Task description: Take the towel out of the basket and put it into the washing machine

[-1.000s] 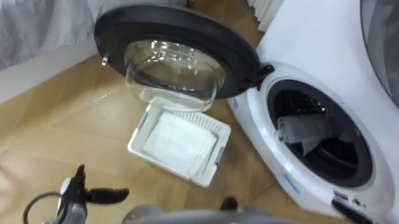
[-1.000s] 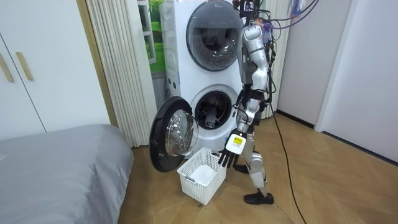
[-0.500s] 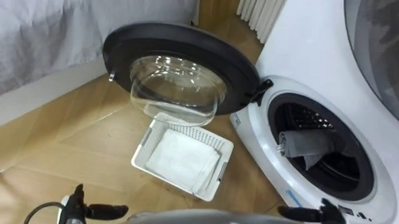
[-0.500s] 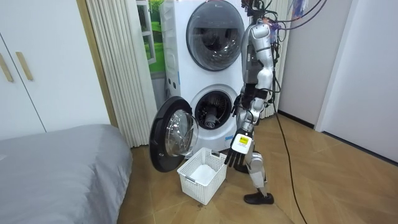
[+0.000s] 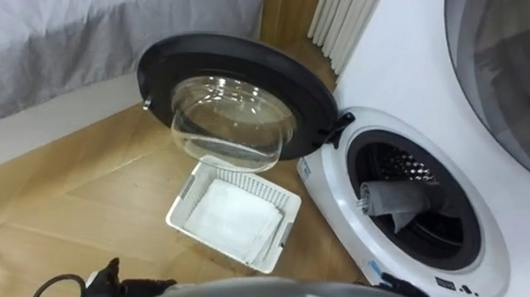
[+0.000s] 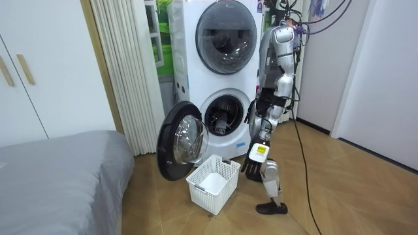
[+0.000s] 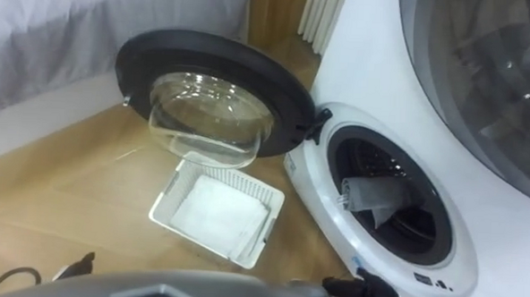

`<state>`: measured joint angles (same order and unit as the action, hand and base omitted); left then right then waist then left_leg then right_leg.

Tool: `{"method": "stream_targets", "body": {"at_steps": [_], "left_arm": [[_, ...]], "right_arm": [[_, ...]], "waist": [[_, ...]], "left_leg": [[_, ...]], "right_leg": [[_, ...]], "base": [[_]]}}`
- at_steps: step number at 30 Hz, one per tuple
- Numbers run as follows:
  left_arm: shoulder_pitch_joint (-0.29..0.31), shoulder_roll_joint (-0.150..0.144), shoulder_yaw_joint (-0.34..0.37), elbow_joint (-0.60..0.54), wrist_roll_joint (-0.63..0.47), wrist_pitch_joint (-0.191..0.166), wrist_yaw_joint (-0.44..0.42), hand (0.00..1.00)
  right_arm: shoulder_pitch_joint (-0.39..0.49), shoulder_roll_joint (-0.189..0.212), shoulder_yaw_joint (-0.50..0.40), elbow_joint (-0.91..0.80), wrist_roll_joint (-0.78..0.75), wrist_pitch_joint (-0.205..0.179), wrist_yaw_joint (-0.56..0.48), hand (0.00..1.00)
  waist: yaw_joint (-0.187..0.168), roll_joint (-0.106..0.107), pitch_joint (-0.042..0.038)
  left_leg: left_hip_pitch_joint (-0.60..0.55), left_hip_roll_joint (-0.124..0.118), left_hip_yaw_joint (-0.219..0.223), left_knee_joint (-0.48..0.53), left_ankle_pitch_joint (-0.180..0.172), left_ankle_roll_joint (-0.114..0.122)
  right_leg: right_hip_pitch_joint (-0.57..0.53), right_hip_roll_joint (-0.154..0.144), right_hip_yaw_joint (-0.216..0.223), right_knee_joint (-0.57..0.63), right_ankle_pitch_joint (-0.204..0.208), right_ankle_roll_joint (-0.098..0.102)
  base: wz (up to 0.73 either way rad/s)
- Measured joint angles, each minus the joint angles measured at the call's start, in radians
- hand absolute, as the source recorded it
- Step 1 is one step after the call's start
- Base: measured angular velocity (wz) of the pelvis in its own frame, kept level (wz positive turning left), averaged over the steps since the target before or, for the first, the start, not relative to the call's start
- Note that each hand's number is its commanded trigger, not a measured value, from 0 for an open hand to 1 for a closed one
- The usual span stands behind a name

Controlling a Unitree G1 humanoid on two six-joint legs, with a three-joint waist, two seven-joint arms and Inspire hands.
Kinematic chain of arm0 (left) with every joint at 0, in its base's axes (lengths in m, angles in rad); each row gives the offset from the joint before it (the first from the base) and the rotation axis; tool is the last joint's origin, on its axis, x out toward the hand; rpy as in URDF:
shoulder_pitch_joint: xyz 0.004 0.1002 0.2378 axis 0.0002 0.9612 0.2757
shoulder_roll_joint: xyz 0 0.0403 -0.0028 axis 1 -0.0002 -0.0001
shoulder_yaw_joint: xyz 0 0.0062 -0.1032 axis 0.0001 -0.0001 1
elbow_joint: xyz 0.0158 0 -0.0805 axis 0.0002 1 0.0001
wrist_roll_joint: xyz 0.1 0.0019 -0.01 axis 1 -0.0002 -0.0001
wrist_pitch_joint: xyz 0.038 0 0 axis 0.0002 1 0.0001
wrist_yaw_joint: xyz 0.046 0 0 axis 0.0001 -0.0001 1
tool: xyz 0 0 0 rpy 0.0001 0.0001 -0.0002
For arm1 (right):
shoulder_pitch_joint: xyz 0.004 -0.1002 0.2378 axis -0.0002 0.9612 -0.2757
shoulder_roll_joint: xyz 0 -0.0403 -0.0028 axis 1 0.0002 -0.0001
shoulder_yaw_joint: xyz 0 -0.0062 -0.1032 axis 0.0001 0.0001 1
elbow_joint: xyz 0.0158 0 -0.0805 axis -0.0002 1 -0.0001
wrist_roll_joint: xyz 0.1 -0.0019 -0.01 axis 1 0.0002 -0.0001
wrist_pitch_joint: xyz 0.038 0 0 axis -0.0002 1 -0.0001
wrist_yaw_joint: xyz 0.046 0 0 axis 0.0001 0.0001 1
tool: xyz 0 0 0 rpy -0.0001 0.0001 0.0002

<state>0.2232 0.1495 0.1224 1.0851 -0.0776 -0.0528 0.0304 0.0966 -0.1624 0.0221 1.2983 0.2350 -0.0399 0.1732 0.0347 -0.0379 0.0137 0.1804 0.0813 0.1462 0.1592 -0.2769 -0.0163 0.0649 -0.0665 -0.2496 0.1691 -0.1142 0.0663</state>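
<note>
Grey towel point(image 5: 397, 201) lies in the washing machine point(image 5: 326, 182), and neither hand holds anything.

Bunched in the mouth of the drum, the towel has one fold drooping toward the front lip. The round door point(image 5: 242, 58) stands swung wide open to the left of the opening. On the wooden floor point(image 5: 75, 194) just below the door sits a white basket point(image 5: 180, 199) with a flat white cloth point(image 5: 230, 220) in its bottom. A grey bed point(image 5: 91, 24) lies beyond. In the room view the robot stands upright before the lower machine, just to the room view's right of the basket. Its left hand point(image 5: 138, 286) is low at its side with the fingers straight and loose, touching nothing. Its right hand point(image 7: 366, 292) shows at the bottom edge near the machine's front, too little of it to tell its state.
</note>
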Motion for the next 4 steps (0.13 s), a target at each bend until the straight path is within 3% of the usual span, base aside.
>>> {"method": "stream_targets", "body": {"at_steps": [4], "left_arm": [[0.000, 0.001, 0.018, 0.018, -0.011, 0.000, -0.014, 0.00]], "right_arm": [[0.000, -0.001, -0.003, 0.000, -0.001, 0.009, 0.033, 0.00]], "waist": [[0.001, -0.005, -0.0020]], "left_leg": [[0.005, 0.000, 0.001, 0.002, 0.000, 0.000]], "right_leg": [[0.004, 0.001, 0.002, -0.001, 0.000, 0.000]], "base": [[0.00]]}}
